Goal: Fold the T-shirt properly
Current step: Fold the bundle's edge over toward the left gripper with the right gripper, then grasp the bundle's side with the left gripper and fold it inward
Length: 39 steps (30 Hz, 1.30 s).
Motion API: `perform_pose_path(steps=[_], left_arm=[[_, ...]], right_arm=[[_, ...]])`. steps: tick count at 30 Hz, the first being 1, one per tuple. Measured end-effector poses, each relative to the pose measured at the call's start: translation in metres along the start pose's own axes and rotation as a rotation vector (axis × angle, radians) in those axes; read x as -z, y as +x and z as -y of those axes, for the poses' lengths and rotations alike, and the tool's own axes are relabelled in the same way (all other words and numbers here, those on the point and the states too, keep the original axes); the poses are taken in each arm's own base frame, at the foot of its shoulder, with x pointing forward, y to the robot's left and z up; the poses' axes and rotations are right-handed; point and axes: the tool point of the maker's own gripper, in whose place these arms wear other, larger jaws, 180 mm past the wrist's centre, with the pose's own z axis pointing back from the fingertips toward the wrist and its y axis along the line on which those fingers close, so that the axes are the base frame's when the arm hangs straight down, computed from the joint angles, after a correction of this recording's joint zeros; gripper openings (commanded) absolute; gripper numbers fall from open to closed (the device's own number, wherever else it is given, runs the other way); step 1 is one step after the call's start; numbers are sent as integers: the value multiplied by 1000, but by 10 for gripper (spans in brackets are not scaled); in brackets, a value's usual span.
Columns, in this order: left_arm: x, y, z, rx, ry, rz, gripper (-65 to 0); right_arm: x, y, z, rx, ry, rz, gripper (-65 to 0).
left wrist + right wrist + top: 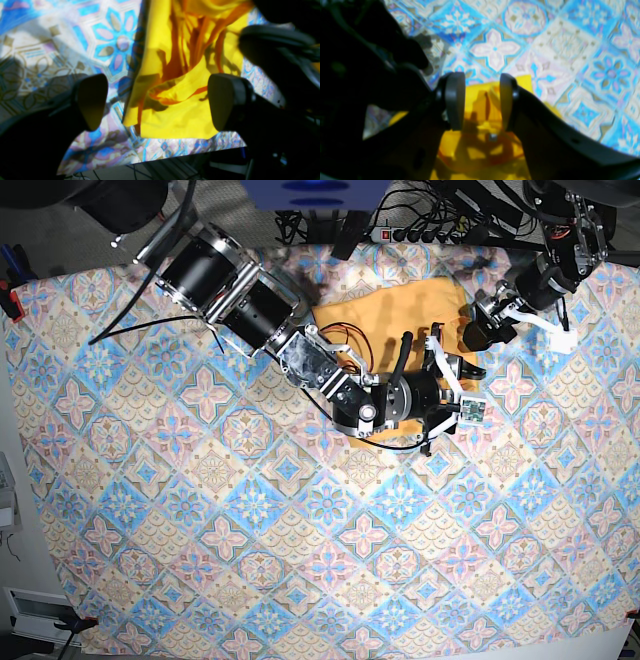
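The yellow-orange T-shirt (400,315) lies bunched at the far middle of the table, partly hidden by the arms. In the left wrist view the T-shirt (180,82) lies creased below my left gripper (157,102), whose fingers stand wide open on either side of a corner near the table edge, holding nothing. My left gripper (478,330) hovers at the shirt's right edge. In the right wrist view my right gripper (481,100) stands open over the T-shirt (480,120), its pads apart with rumpled cloth showing between and beneath them. My right gripper (422,352) is over the shirt's near edge.
The blue-and-pink tiled tablecloth (250,510) covers the whole table. A power strip and cables (420,225) lie beyond the far edge. The table edge (175,160) runs just past the shirt corner in the left wrist view. My right arm (250,295) reaches in from the upper left.
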Motion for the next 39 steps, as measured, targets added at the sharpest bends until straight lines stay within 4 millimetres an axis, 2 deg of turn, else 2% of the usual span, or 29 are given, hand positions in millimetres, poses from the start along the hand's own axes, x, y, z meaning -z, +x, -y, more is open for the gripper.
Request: perform_pose_path(steps=[4,6,9,11,13,16,20,24,29,31,32,34,38,39], left_arm=[[1,4,3,6,-8,8,-20],[1,6,6,12,-13,14,-20],[-2,7,11,64,-3,11,-31],[-2,3,22,142,1,-7,-69],[0,-1,37,208,-14,-15,-129],[7,3,43,257,-5,-9,-235],[19,9,31,250,30,-10,-319],[34,5,15,194,62,-41,-326],[38,15,19,197,53,-26,-326],[40,18,24,197,39,-18,-318],[39,18,24,199,38,-18,-294],[38,18,22,200,41,-21,-213],[36,17,19,205,50,-31,-7],[35,19,18,215,52,-30,0]], right_arm=[[-5,2,2,38,-26,32,-426],[-15,-1,11,63,-54,48,-426],[-41,-11,43,121,-160,76,-426],[-59,-27,62,157,-226,63,-428],[-72,-40,72,181,-262,50,-449],[-84,-54,78,194,-287,35,-486],[-104,-64,82,203,-330,39,-493],[-114,-72,83,204,-351,33,-493],[-115,-76,78,207,-346,30,-493],[-115,-77,77,206,-341,23,-493],[-115,-77,78,208,-348,23,-493],[-115,-76,79,206,-349,28,-492],[-115,-76,78,209,-348,28,-492],[-115,-76,78,209,-348,29,-492]])
